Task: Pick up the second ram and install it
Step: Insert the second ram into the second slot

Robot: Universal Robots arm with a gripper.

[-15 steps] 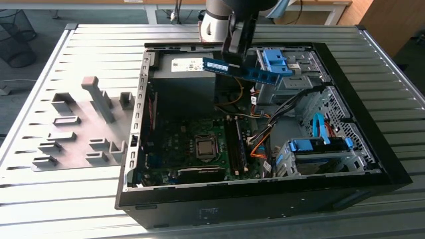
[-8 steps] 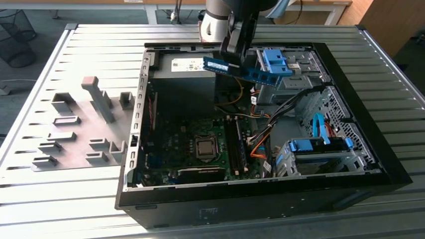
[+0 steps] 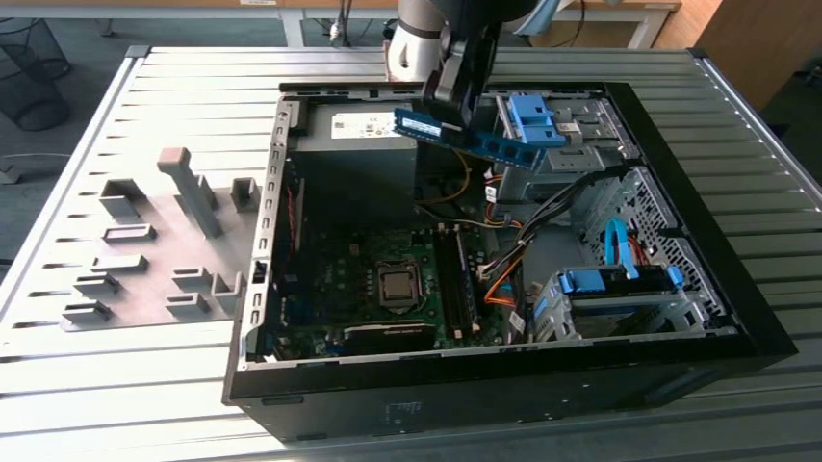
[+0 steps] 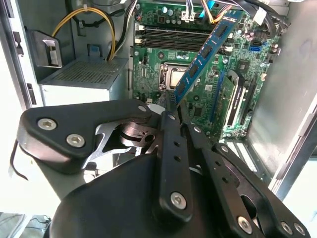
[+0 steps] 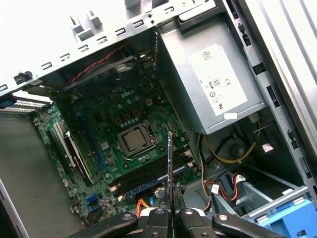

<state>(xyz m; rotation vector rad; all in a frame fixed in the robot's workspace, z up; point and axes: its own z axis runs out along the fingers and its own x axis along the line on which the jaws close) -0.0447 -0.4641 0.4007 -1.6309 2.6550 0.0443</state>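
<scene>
A slatted metal table [image 3: 129,385] stands on grey floor [image 3: 90,38], with a black wire bin [image 3: 33,87] nearby.

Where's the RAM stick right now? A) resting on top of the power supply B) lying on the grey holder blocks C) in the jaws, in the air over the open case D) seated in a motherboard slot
C: the RAM stick is clamped near its middle in the gripper's shut jaws, in the air over the open computer case. In the second wrist view it stands clear above the motherboard.
</scene>
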